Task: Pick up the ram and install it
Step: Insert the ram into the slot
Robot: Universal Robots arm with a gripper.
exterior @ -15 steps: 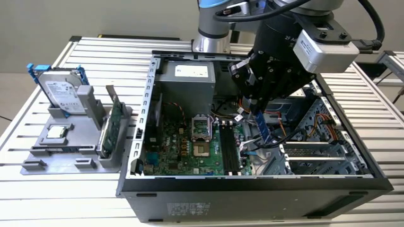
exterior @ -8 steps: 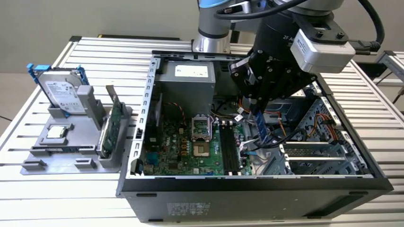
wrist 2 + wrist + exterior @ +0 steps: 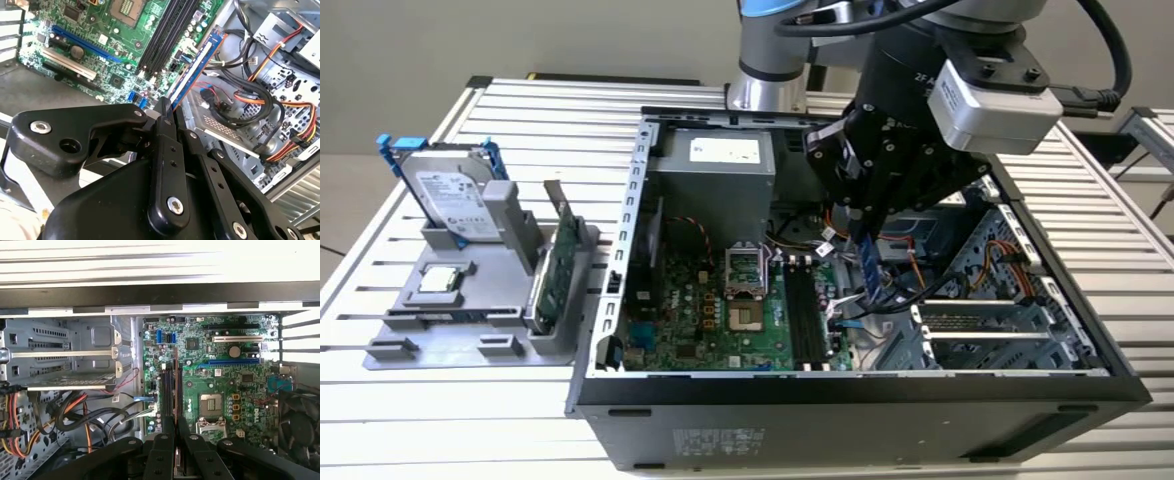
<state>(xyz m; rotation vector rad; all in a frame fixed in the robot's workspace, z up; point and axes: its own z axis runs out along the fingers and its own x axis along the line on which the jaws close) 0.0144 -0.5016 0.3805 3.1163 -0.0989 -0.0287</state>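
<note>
Black end effector (image 3: 165, 107) links loom closest in both wrist views, pinching the ram (image 3: 196, 65) near its middle. The stick is held level above the motherboard (image 3: 225, 370) inside the open computer case (image 3: 607, 300) on the counter (image 3: 520, 110). It hangs over the long black memory slots (image 3: 167, 390), seemingly not yet seated. Doing this well means keeping the stick's edge parallel to one slot, squarely above it, and clear of the nearby cables (image 3: 235, 95).
</note>
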